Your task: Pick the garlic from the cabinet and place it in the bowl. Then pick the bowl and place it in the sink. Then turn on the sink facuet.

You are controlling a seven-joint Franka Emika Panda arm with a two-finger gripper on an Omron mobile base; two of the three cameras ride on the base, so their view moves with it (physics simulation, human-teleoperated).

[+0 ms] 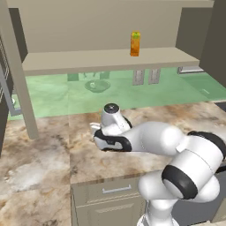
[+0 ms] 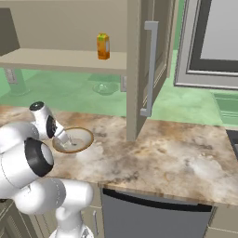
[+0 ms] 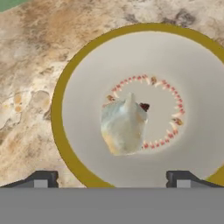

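Observation:
The bowl [image 3: 65, 87], tan-brown at the rim and cream-white inside, rests on the marbled counter [image 3: 30, 65]. Inside it lies the garlic [image 3: 124, 127], a pale bulb with a pointed tip, a little off the middle. My gripper [image 3: 112, 180] hangs just above the bowl, open, its two tips far apart and nothing between them. From the right base view the bowl [image 2: 83, 138] sits beside the arm, with the gripper [image 2: 64, 138] reaching down into it. The beige cabinet [image 1: 110, 59] stands open behind. The sink and its faucet are out of view.
An orange carton [image 1: 135, 43] with a green top stands on the cabinet shelf [image 2: 60, 58]. The open cabinet door [image 2: 155, 56] with its long handle juts over the counter right of the bowl. Grey drawer fronts [image 1: 117, 190] run below the counter edge.

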